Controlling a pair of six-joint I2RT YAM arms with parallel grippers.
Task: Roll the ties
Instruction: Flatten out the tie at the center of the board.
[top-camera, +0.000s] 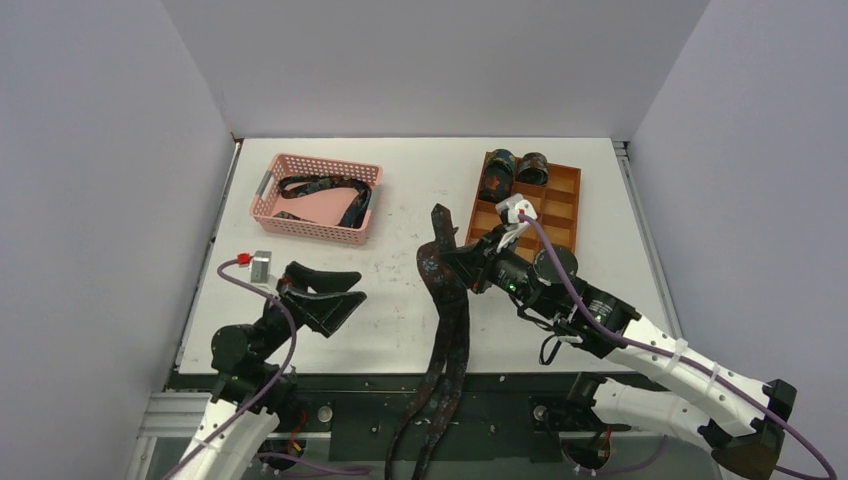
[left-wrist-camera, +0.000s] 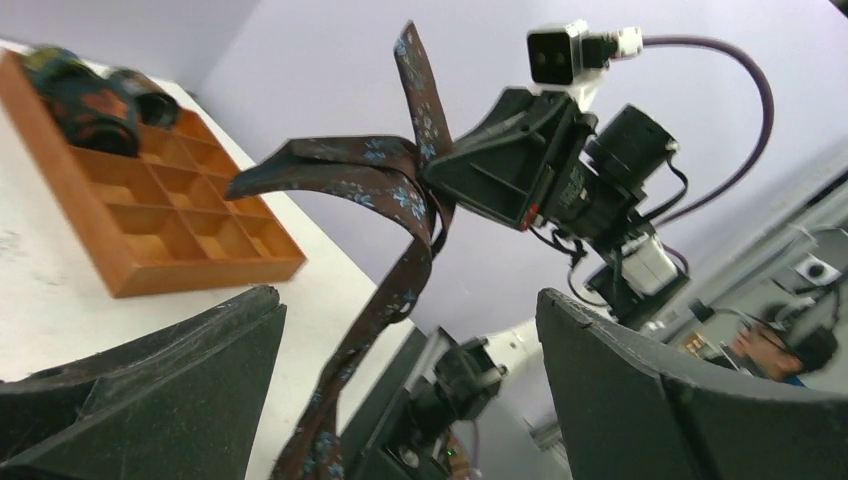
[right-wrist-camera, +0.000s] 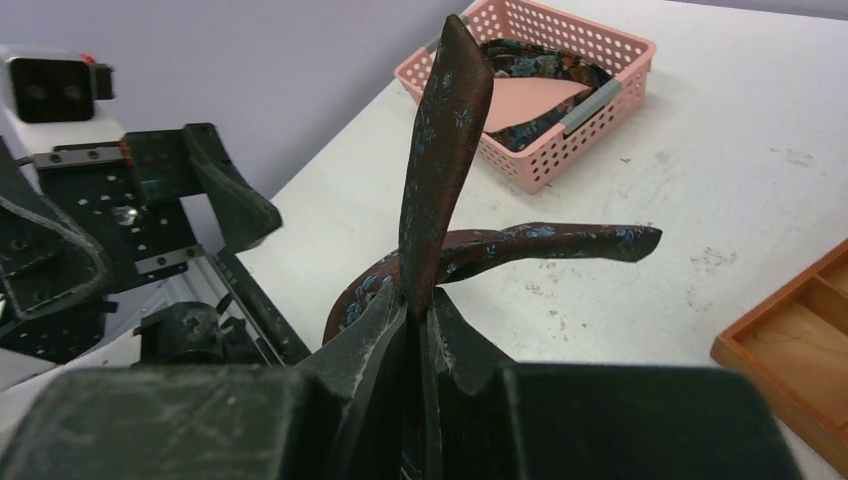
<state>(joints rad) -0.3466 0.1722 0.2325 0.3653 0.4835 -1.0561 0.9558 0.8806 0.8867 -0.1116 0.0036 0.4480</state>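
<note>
Dark speckled fabric necktie (top-camera: 450, 335) crosses the near edge of the white table (top-camera: 330, 350), perhaps dangling. Right gripper (right-wrist-camera: 415, 312) clenches it, plainest from its wrist view; left gripper (top-camera: 345, 292) gapes.

The tie (right-wrist-camera: 443, 150) is dark brown, speckled blue.

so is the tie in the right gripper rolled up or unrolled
Unrolled: the tie hangs as a long strip from the shut right gripper, past the table's near edge.
</note>
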